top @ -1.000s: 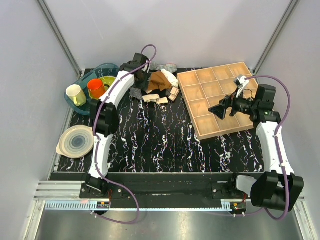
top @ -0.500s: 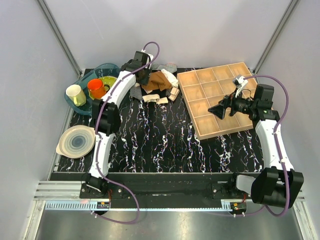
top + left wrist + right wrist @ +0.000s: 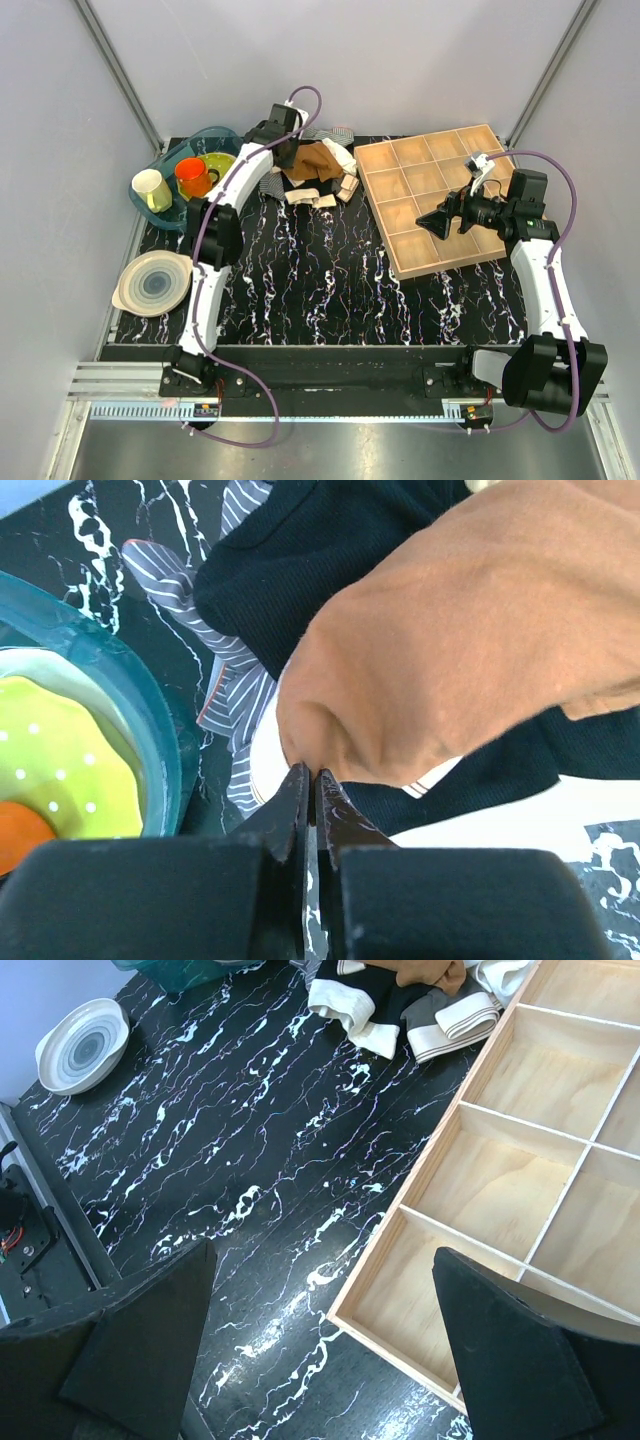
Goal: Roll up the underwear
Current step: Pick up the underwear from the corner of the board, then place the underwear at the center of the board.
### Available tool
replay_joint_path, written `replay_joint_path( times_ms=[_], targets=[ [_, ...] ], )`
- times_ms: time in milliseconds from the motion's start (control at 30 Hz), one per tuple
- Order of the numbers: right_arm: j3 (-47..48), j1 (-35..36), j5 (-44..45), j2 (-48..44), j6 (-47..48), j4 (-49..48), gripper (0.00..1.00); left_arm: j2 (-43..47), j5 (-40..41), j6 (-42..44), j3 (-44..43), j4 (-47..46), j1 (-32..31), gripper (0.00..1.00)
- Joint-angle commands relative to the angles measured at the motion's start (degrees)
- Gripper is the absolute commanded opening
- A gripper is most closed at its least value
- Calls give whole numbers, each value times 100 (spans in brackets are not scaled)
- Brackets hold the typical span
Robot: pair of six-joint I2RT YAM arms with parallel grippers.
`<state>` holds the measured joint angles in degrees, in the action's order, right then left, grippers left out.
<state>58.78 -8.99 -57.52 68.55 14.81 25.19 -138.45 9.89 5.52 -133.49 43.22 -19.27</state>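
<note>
Your left pincer (image 3: pixel 310 780) is sitting clenched, tips touching the near fold of the underwear (image 3: pixel 480 640), which is lying atop the clothes pile (image 3: pixel 322 190) at the desk's (image 3: pixel 320 270) far edge, your right pincer (image 3: pixel 330 1335) is hanging released over the wooden tray (image 3: pixel 560 1090).

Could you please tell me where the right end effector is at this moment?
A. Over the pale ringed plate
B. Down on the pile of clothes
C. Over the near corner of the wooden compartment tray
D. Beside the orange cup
C: the right end effector hangs open and empty over the near corner of the wooden compartment tray, well away from the pile of clothes and the dishes.
</note>
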Motion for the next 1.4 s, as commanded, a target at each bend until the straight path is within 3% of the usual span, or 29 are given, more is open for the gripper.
replay_joint_path(
  times_ms=[0, 300, 700, 1000, 1167, 1367],
  targets=[
    [45, 47, 39, -44, 101, -32, 100, 1328, 57, 90, -46, -288, -121, 0],
    [45, 47, 12, -123, 145, 3, 100, 3138, -215, -33, 903, -245, -455, 0],
    [45, 47, -190, -167, 374, 170, 100, 4765, -1620, -543, 2107, 230, -877, 0],
    [-7, 91, -602, -176, 584, 302, 100, 5689, -3071, -1404, 3329, -86, -1202, 0],
    [-68, 389, -673, -185, 936, 487, 100, 6154, -2801, -1562, 4038, -103, -1229, 0],
    [-86, 565, -533, -123, 1024, 487, 100, 7542, -1826, -1633, 5139, 554, -1229, 0]
  ],
)
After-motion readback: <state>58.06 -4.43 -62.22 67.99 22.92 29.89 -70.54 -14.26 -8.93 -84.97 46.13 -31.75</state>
